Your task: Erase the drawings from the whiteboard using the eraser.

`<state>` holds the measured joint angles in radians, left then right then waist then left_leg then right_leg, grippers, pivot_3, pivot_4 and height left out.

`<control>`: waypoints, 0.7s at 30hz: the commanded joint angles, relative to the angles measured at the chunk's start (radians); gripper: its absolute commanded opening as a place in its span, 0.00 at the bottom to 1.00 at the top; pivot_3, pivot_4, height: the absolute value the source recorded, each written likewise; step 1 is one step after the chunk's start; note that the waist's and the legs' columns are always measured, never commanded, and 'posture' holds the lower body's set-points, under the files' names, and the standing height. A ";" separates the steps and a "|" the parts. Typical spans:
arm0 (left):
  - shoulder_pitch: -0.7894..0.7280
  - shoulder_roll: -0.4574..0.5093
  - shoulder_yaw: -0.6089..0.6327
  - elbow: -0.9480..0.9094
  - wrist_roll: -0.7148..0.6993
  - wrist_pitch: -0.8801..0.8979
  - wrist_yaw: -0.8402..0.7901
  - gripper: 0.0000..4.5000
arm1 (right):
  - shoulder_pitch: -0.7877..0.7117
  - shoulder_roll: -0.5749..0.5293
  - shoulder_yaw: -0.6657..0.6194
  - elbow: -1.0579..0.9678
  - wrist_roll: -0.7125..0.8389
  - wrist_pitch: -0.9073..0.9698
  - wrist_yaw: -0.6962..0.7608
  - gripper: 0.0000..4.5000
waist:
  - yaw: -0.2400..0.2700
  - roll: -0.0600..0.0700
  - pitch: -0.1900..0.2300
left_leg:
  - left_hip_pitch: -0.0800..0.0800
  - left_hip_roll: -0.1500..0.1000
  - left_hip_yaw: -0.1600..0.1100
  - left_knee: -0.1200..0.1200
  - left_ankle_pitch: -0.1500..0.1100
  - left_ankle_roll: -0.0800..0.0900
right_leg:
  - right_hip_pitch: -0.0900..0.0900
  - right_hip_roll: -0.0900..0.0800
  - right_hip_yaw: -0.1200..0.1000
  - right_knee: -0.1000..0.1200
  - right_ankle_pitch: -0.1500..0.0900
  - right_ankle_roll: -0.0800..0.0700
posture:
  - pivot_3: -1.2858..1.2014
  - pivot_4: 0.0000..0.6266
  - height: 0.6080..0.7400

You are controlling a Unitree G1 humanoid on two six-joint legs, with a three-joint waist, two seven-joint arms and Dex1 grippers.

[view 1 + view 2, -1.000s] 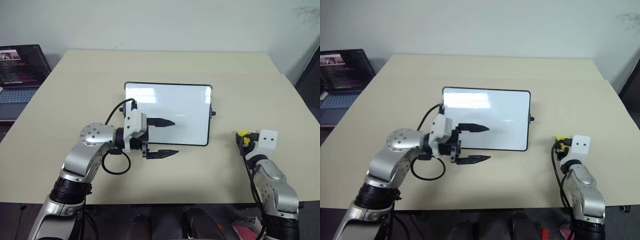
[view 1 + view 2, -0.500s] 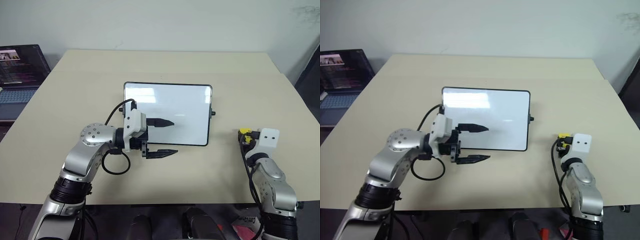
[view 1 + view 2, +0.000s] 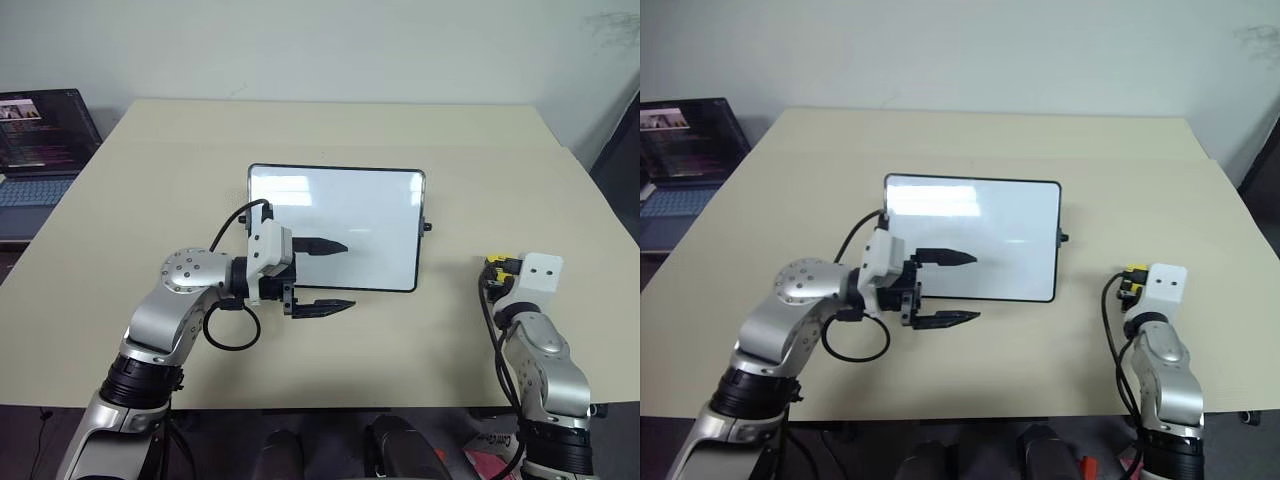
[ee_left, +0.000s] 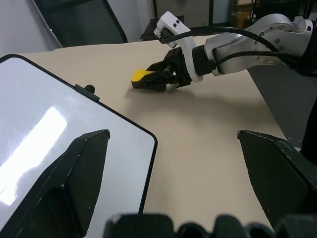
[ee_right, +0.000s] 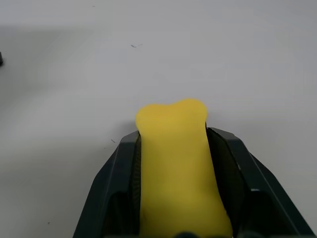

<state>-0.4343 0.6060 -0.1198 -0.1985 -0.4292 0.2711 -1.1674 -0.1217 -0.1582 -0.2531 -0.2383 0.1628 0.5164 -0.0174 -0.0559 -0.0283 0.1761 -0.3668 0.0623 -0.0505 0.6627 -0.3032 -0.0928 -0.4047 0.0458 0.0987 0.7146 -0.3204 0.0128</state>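
L gripper (image 3: 335, 274) fingers spread apart, hovering at near-left part of whiteboard (image 3: 370, 215), which lies mid-table (image 3: 180, 170) w/ surface blank white. R gripper (image 4: 151, 82) clamped on yellow eraser (image 5: 176, 163), low over table, well right of board.

Whiteboard (image 3: 340, 220) flat on the bench (image 3: 330, 130), about mid-bench. Left gripper (image 3: 335, 274) at the board's near-left corner, pointing right: one finger over the board, the other over the bench just before the near edge (jaws wide apart). Right gripper (image 4: 157, 79) well to the right of the board, near the bench's right edge, clamped on the eraser (image 5: 173, 168), which sticks out ahead of the fingers. Laptop (image 3: 40, 150) off the far-left corner, beyond the bench.
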 commanded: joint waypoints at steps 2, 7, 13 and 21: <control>0.000 -0.001 0.009 -0.019 0.001 -0.020 0.004 1.00 | 0.006 0.013 -0.021 -0.072 0.064 -0.060 0.049 0.47 | 0.000 0.000 0.000 | 0.000 0.000 0.000 0.000 0.000 0.000 | 0.000 0.000 0.000 0.000 0.000 0.000 | 0.52 0.24 1.00; 0.002 -0.003 0.008 -0.022 0.002 -0.018 0.007 1.00 | 0.015 -0.002 -0.009 -0.038 0.059 -0.116 0.077 0.47 | 0.000 0.000 0.000 | 0.000 0.000 0.000 0.000 0.000 0.000 | 0.000 0.000 0.000 0.000 0.000 0.000 | 0.52 0.24 1.00; -0.006 -0.010 0.003 -0.012 0.006 -0.020 0.007 1.00 | -0.016 0.018 -0.027 0.074 0.045 -0.364 0.090 0.47 | -0.001 0.000 0.000 | 0.000 0.000 0.000 0.000 0.000 0.000 | 0.000 0.000 0.000 0.000 0.000 0.000 | 0.52 0.24 1.00; -0.010 -0.026 -0.004 -0.013 0.011 -0.014 0.008 1.00 | -0.031 0.033 0.063 0.225 0.029 -0.520 0.180 0.74 | -0.001 0.000 0.000 | 0.000 0.000 0.001 0.000 0.000 0.000 | 0.000 0.000 0.000 0.000 0.000 0.000 | 0.52 0.24 1.00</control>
<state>-0.4324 0.5849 -0.1233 -0.1941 -0.4184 0.2710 -1.1663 -0.1474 -0.1208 -0.1919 -0.0104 0.2053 0.0487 0.1519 -0.0568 -0.0278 0.1763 -0.3664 0.0625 -0.0500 0.6624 -0.3033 -0.0928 -0.4047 0.0459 0.0983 0.7145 -0.3204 0.0128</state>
